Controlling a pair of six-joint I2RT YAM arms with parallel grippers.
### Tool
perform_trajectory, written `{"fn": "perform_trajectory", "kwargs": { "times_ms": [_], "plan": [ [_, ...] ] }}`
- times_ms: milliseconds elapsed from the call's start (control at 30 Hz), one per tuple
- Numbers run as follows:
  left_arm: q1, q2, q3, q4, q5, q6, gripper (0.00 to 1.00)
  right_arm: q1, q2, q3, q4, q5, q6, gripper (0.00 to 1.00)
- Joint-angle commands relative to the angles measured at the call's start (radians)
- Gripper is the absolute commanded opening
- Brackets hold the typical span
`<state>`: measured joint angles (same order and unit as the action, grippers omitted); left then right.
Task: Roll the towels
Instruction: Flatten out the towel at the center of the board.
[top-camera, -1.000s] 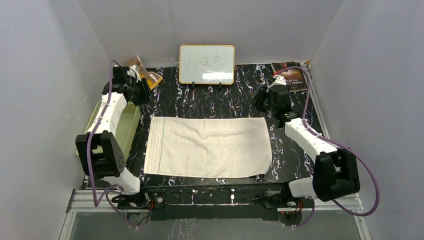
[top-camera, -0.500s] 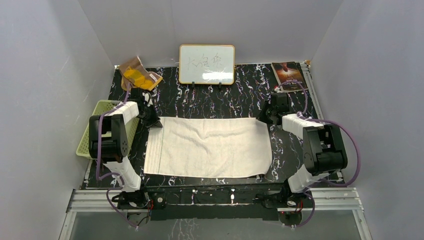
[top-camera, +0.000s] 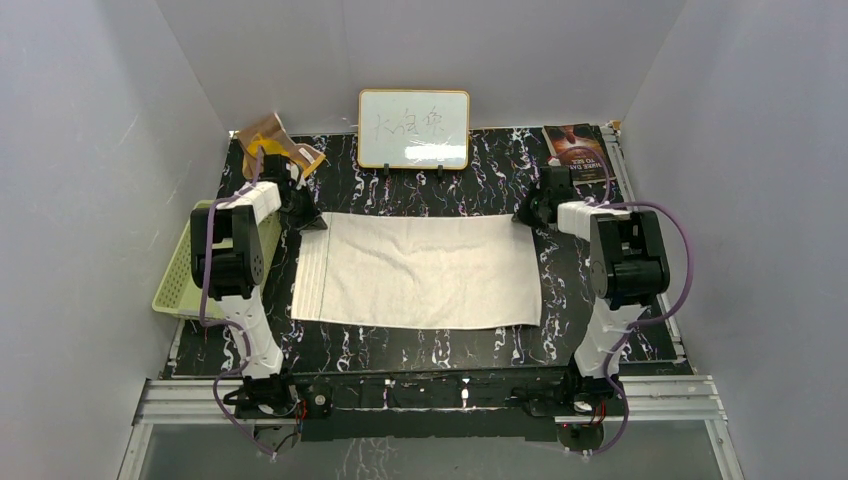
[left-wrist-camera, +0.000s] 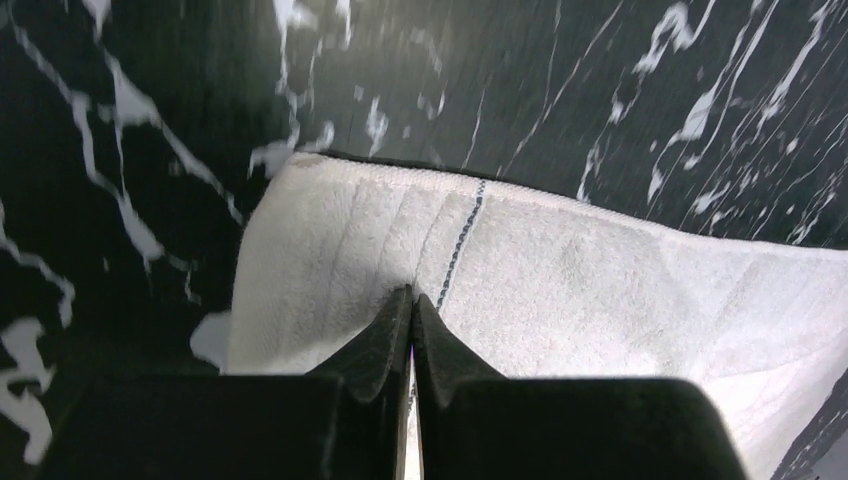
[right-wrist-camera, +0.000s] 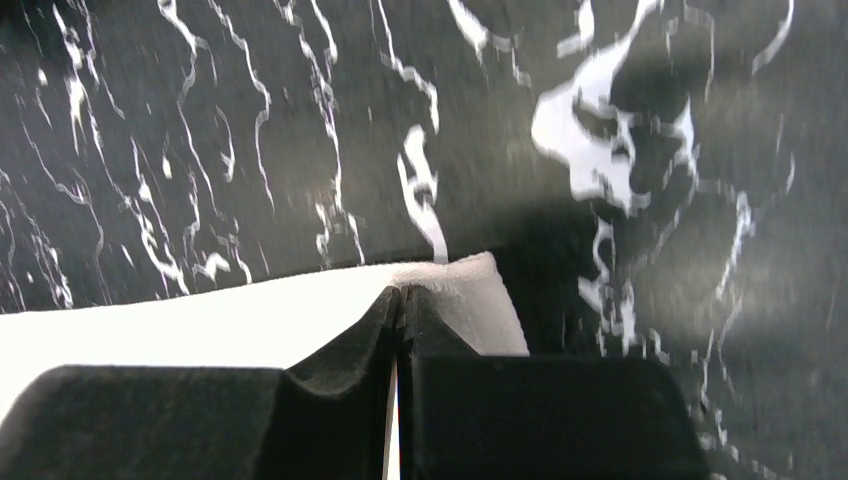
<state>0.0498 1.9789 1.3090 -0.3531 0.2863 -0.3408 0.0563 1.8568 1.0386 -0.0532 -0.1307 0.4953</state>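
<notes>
The large cream towel lies flat on the black marbled table, its striped end to the left. My left gripper is shut on its far-left corner; in the left wrist view the closed tips pinch the cloth beside the thin dark line. My right gripper is shut on the far-right corner, and the right wrist view shows the tips closed on the towel's edge. The smaller orange-and-brown cloth sits crumpled at the back left.
A pale green slotted basket stands at the left table edge beside the left arm. A small whiteboard stands at the back middle. A dark booklet lies at the back right, just behind the right gripper.
Both arms came down onto the towel's far corners and both grippers closed on them. The towel has since slid toward the back of the table and lies flatter.
</notes>
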Motion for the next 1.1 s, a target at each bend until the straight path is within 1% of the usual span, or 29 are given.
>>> {"fn": "perform_trajectory", "kwargs": {
  "times_ms": [0, 67, 200, 233, 267, 300, 367, 400, 433, 467, 500, 600, 733, 867, 1067],
  "plan": [
    [0.008, 0.105, 0.112, -0.061, -0.031, 0.037, 0.0, -0.019, 0.105, 0.115, -0.036, 0.05, -0.019, 0.0],
    [0.01, 0.121, 0.162, -0.078, -0.035, 0.045, 0.0, -0.019, 0.128, 0.165, -0.052, 0.049, -0.021, 0.0],
    [0.017, 0.118, 0.216, -0.086, -0.019, 0.058, 0.0, -0.025, 0.131, 0.207, -0.056, 0.039, -0.021, 0.0],
    [0.019, 0.111, 0.228, -0.088, -0.004, 0.065, 0.03, -0.029, 0.125, 0.22, -0.051, 0.024, -0.021, 0.0],
    [0.021, 0.101, 0.249, -0.095, 0.014, 0.076, 0.11, -0.032, 0.11, 0.23, -0.045, 0.003, -0.023, 0.0],
    [0.023, 0.087, 0.265, -0.103, 0.02, 0.086, 0.2, -0.034, 0.093, 0.239, -0.038, -0.015, -0.028, 0.08],
    [0.027, 0.045, 0.286, -0.11, 0.004, 0.108, 0.44, -0.035, 0.048, 0.257, -0.019, -0.026, -0.04, 0.25],
    [0.031, 0.024, 0.291, -0.112, -0.021, 0.12, 0.51, -0.035, 0.025, 0.259, -0.003, -0.017, -0.041, 0.31],
    [0.035, 0.007, 0.298, -0.118, -0.041, 0.135, 0.55, -0.036, 0.007, 0.265, -0.003, -0.002, -0.044, 0.35],
    [0.041, -0.007, 0.303, -0.124, -0.054, 0.15, 0.56, -0.036, -0.004, 0.274, -0.017, 0.016, -0.048, 0.37],
    [0.049, -0.011, 0.304, -0.127, -0.065, 0.167, 0.55, -0.036, -0.009, 0.287, -0.032, 0.028, -0.056, 0.38],
    [0.071, 0.003, 0.302, -0.135, -0.09, 0.199, 0.5, -0.036, -0.008, 0.303, -0.071, 0.051, -0.073, 0.39],
    [0.076, 0.045, 0.308, -0.124, -0.105, 0.229, 0.49, -0.036, -0.008, 0.281, -0.076, 0.036, -0.068, 0.4],
    [0.076, 0.084, 0.298, -0.085, -0.088, 0.235, 0.49, -0.036, -0.017, 0.26, -0.076, 0.006, -0.058, 0.4],
    [0.071, 0.105, 0.243, -0.006, -0.048, 0.249, 0.53, -0.036, -0.04, 0.233, -0.076, 0.003, -0.063, 0.41]
  ]
}}
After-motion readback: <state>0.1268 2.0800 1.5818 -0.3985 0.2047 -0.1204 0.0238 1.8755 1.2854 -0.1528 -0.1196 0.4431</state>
